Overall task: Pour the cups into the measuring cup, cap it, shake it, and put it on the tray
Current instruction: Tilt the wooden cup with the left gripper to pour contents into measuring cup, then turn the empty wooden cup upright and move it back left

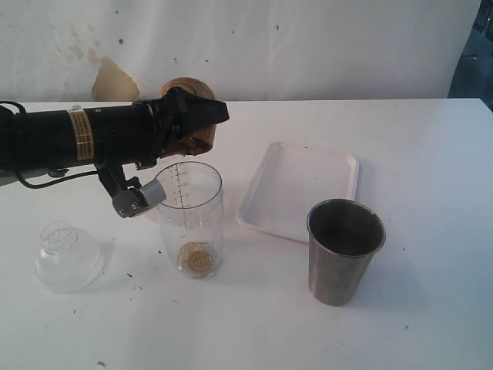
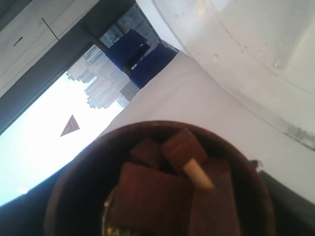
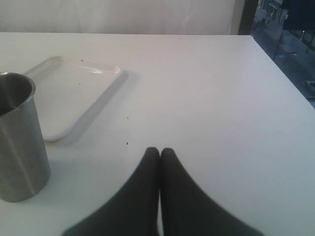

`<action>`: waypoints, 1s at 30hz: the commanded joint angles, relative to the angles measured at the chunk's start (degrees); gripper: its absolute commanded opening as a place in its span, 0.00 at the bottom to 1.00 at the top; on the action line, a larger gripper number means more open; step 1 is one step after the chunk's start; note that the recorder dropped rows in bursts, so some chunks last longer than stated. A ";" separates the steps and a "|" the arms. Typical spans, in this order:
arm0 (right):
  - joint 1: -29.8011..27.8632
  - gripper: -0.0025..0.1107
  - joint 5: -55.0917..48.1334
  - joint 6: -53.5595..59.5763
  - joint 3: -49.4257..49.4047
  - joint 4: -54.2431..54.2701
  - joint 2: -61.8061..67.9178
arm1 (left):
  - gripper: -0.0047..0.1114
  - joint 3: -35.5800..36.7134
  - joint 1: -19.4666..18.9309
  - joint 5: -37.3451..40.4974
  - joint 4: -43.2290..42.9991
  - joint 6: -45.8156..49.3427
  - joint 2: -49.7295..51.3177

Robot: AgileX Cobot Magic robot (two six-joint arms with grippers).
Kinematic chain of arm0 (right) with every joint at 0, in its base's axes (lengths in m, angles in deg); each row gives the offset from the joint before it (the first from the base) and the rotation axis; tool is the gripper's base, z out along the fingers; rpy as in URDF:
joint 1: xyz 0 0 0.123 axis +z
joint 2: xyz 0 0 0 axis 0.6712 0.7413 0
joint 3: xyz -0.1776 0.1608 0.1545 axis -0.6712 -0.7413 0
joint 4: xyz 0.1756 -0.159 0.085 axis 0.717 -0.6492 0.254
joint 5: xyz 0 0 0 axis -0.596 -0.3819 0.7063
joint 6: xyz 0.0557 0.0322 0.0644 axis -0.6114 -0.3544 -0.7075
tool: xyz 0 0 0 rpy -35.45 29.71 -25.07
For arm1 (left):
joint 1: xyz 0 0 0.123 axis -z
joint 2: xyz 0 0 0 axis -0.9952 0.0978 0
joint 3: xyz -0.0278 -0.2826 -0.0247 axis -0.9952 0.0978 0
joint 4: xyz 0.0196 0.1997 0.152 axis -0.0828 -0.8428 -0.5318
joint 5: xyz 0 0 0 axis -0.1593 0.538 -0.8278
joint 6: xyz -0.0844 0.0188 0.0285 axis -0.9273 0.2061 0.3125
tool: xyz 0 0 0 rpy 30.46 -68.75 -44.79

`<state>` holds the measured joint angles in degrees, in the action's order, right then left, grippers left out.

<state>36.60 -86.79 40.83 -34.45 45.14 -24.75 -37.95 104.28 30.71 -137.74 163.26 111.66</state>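
Observation:
My left gripper (image 1: 199, 117) is shut on the brown wooden cup (image 1: 188, 86) and holds it tipped on its side just above and behind the rim of the clear measuring cup (image 1: 190, 208). In the left wrist view the wooden cup (image 2: 69, 196) holds several brown blocks (image 2: 147, 196) and a pale piece (image 2: 198, 174). A round gold thing (image 1: 198, 259) lies at the measuring cup's bottom. The steel tumbler (image 1: 344, 250) (image 3: 19, 142) stands upright at the front right. The white tray (image 1: 300, 189) (image 3: 74, 93) lies behind it. My right gripper (image 3: 160, 150) is shut and empty, well above bare table.
A clear domed lid (image 1: 68, 256) rests on the table at the front left, apart from the measuring cup. The left arm (image 1: 77, 135) stretches in from the left edge. A white wall backs the table.

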 commanded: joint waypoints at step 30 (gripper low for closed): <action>-0.15 0.02 -0.02 -0.32 -0.29 -0.32 -0.27 | 0.04 -0.39 0.15 -2.63 10.71 -10.36 -0.36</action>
<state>36.60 -86.79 40.83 -34.45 45.14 -24.75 -37.95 104.28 30.29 -133.63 161.01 111.66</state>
